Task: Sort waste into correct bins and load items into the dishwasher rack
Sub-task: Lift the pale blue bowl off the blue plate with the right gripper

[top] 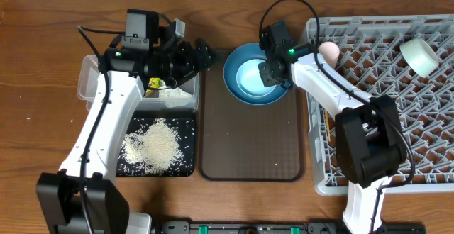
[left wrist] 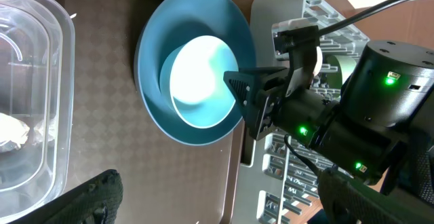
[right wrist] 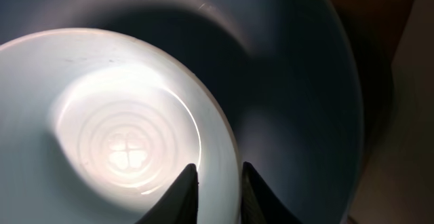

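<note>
A light-blue bowl (top: 250,76) sits inside the dark-blue plate (top: 234,85) at the far end of the brown serving tray. My right gripper (top: 272,73) straddles the bowl's right rim, one finger inside and one outside, closing on it (right wrist: 217,176). The left wrist view shows the same gripper at the bowl (left wrist: 193,81) in the plate (left wrist: 149,61). My left gripper (top: 203,53) is open and empty just left of the plate. The pink cup (top: 328,49) and mint-green bowl (top: 420,55) lie in the grey rack (top: 425,142).
The clear tub (top: 91,85) holds the yellow-green wrapper (top: 153,84) and white napkin (top: 181,96). The black tray (top: 135,170) holds a pile of rice (top: 159,145). The brown serving tray (top: 248,142) lies between them and the rack.
</note>
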### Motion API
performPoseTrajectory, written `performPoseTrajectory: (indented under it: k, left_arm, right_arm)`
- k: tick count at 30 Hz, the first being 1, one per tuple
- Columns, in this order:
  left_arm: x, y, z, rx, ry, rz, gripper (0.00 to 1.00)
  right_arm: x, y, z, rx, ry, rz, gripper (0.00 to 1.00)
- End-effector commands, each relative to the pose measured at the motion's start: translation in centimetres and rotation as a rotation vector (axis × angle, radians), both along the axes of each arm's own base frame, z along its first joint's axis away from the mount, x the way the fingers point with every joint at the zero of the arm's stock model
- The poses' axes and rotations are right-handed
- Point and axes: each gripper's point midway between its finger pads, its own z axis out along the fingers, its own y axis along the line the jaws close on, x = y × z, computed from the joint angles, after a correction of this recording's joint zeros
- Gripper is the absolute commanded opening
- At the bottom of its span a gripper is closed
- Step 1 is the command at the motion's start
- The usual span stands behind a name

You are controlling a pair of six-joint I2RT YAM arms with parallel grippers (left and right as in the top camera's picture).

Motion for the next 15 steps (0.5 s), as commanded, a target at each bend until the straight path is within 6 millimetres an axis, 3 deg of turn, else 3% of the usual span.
performPoseTrajectory:
  k: [1,5,15]
  left_arm:
    - [0.09,0.17,0.59,0.005,-0.018,0.007,0.94]
    - [0.10,0.17,0.59,0.005,-0.018,0.007,0.94]
    - [0.09,0.17,0.59,0.005,-0.018,0.007,0.94]
  right_arm:
    - [-0.24,-0.36,-0.89,-0.025,0.012,0.001,0.13]
    - [-0.26,-0.36,-0.90,-0.025,0.013,0.001,0.01]
    - [0.00,-0.54,-0.68,-0.034,0.000,-0.005,0.01]
